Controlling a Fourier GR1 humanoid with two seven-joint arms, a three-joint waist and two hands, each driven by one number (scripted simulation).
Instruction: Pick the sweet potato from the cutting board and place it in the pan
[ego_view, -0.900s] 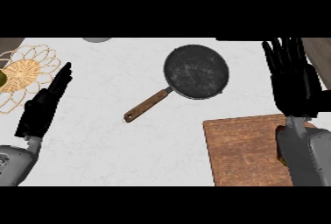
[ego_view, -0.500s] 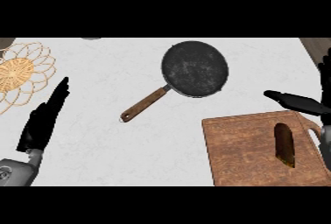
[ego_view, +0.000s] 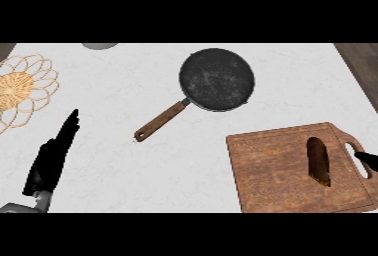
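Though I can't read my right hand (ego_view: 367, 160), I'd align it along the potato (ego_view: 318, 161), left hand (ego_view: 52, 160) straight-fingered.

The right hand (ego_view: 367, 160) has drawn almost out of view. 0.9 s ago it stood tall at the far right, its forearm across the cutting board (ego_view: 273, 175). Half a second ago it hung at the right edge above the board, and now only a black tip shows beside the board's handle slot. The sweet potato (ego_view: 318, 161), hidden at first, lies uncovered on the board. The left hand (ego_view: 50, 160) sits slightly lower in the view.
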